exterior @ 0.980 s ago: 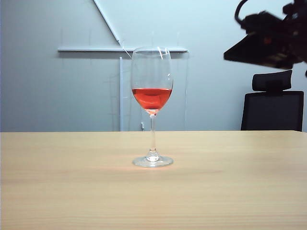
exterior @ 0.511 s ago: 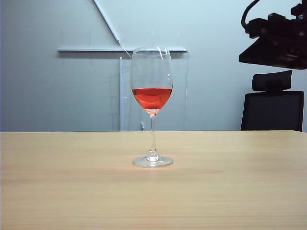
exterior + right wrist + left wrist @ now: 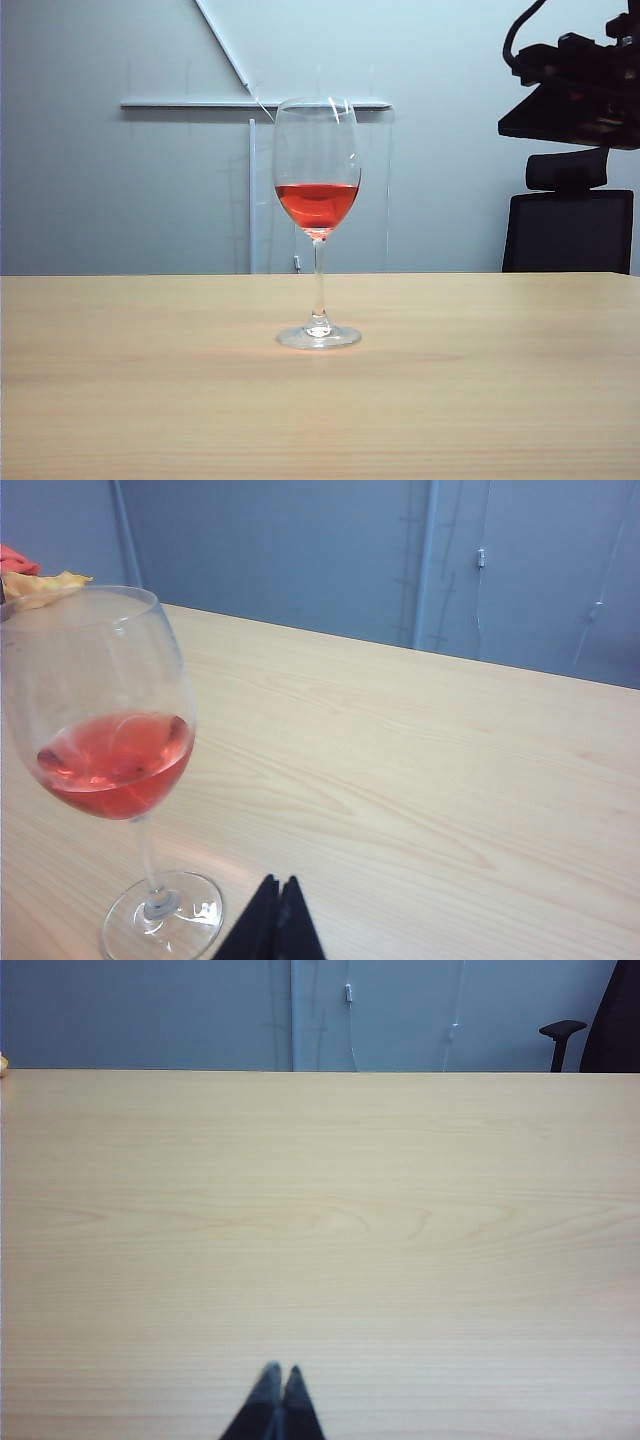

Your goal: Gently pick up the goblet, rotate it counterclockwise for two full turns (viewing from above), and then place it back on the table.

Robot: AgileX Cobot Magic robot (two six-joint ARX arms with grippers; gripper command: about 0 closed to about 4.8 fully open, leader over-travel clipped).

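Goblet (image 3: 318, 225) upright on table (image 3: 480, 400), untouched.
Right gripper (image 3: 279, 900) clenched empty, raised at right; left gripper (image 3: 279, 1385) clenched, near edge.

Bare table (image 3: 480, 400) around goblet (image 3: 317, 200)

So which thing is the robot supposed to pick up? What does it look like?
Look at the wide pale wooden table; near its middle stands the goblet, upright on a thin stem and round foot. It is clear glass with red liquid low in the bowl, the only thing standing there. The right pincer is shut and raised at the right; the left pincer is shut over bare wood.
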